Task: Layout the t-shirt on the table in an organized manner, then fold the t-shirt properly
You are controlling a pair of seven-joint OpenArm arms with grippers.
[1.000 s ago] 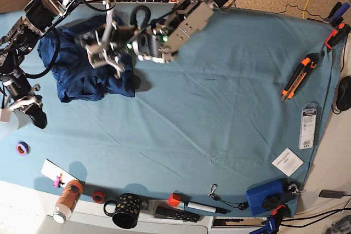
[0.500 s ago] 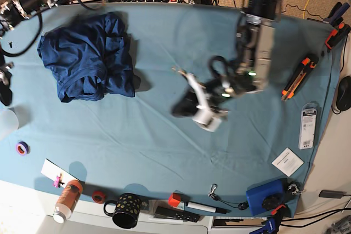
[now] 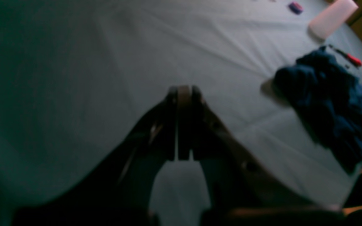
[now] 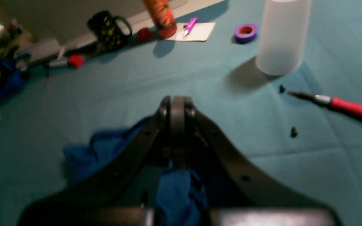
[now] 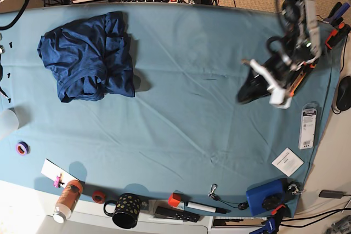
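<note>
Black gripper (image 5: 262, 87) w/ black fingertips (image 5: 278, 98)

1. The t-shirt (image 5: 86, 58) is soft, matt, dark navy cloth, heavily creased and bunched.
2. The table (image 5: 186, 130) carries a smooth, matt, light teal cloth with shallow wrinkles.
3. The mug (image 5: 126, 210) has a glossy black finish with yellow dots.
4. The translucent cup (image 4: 282, 36) looks like frosted white plastic, matt.
5. The screwdriver (image 4: 341, 106) has a bright metal shaft and a smooth red handle.
6. The tape roll (image 4: 246, 32) is glossy purple.
7. The left gripper (image 3: 182, 122) and right gripper (image 4: 176, 131) show dark, matt, hard-looking fingers.
8. The card (image 5: 287, 161) looks like white paper.
</note>
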